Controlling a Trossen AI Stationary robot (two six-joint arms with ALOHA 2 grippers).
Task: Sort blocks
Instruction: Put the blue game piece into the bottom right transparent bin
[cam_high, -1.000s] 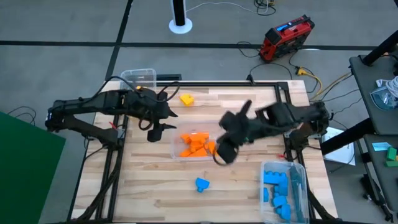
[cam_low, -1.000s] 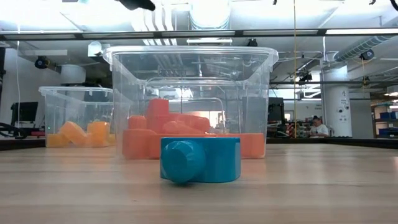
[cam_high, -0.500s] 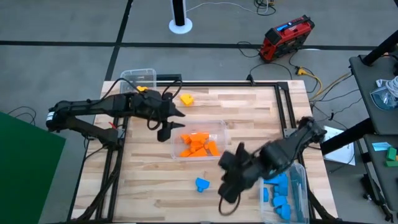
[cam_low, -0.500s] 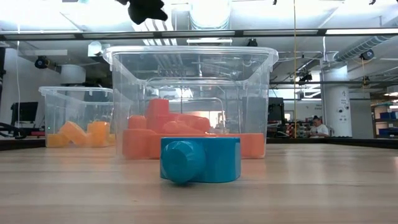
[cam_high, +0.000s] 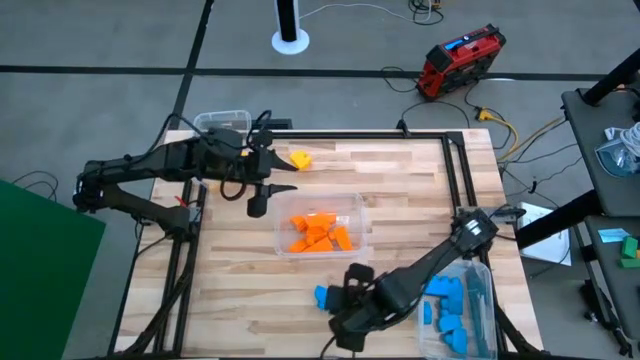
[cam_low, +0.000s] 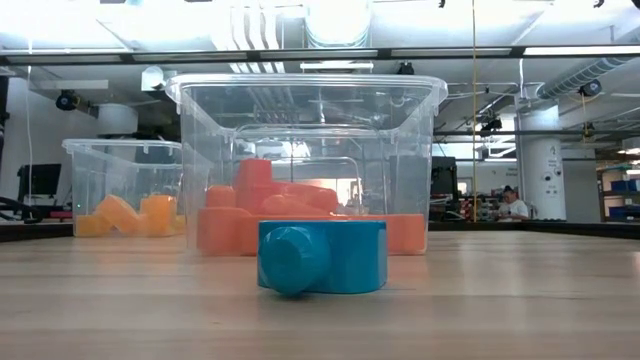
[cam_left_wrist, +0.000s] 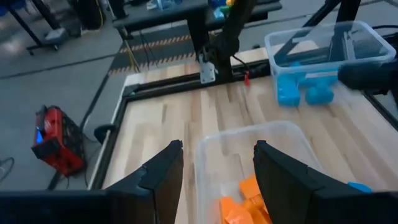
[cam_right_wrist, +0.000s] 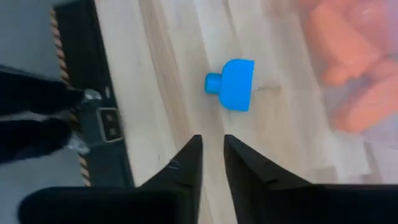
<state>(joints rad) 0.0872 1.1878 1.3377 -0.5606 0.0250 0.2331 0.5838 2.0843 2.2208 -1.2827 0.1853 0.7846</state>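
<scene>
A lone blue block (cam_high: 322, 296) (cam_right_wrist: 233, 84) lies on its side on the wood near the front edge, its round stud pointing sideways (cam_low: 322, 257). My right gripper (cam_high: 340, 318) (cam_right_wrist: 212, 146) hovers just beside it toward the near edge, open by a narrow gap, holding nothing. A yellow block (cam_high: 299, 159) lies at the far side of the table. My left gripper (cam_high: 258, 207) (cam_left_wrist: 217, 168) is open and empty, left of the clear bin of orange blocks (cam_high: 320, 232).
A clear bin with blue blocks (cam_high: 455, 305) stands at the near right corner. Another clear bin (cam_high: 222, 125) holding yellow pieces (cam_low: 120, 212) sits at the far left corner. Bare wood lies left of the blue block. The table's black frame (cam_right_wrist: 102, 118) runs close by.
My right gripper has swung from above the orange bin toward the table's near edge and come down beside the lone blue block. No block has moved.
</scene>
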